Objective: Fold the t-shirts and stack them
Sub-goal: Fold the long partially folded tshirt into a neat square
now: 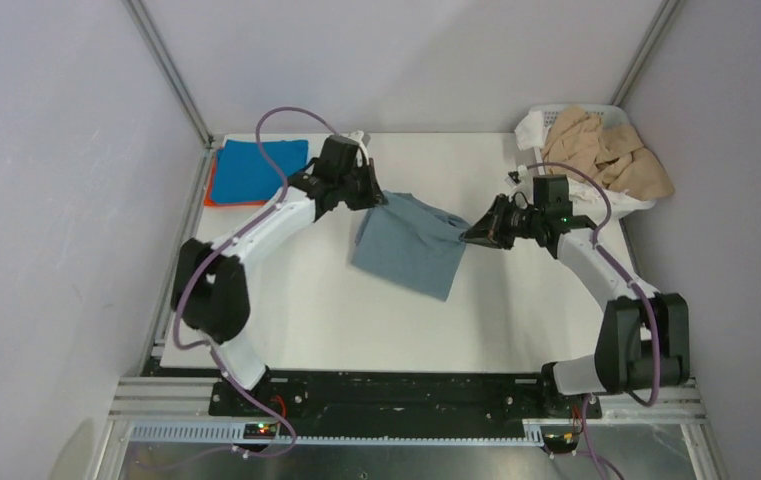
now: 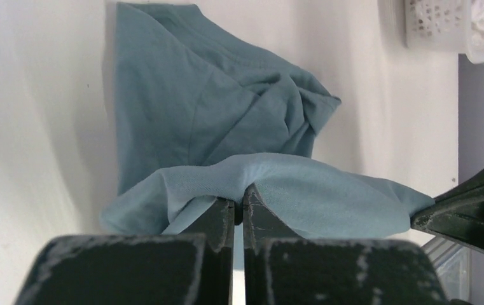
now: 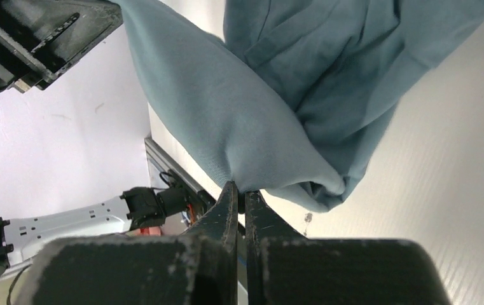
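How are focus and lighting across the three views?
Top external: even light, sharp, no glare on the dusty grey-blue cloth t-shirt. Left wrist: black left gripper near the lens is soft, shirt crisp. Right wrist: black right gripper likewise soft.

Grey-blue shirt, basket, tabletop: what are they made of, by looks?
The shirt looks like soft knit cloth, perhaps cotton jersey: it drapes, creases, and shows a fine texture and stitched seams. The basket looks like white moulded plastic, its wall a grid of small holes. The tabletop is a white matte sheet, possibly fluted plastic, going by faint parallel ribs.
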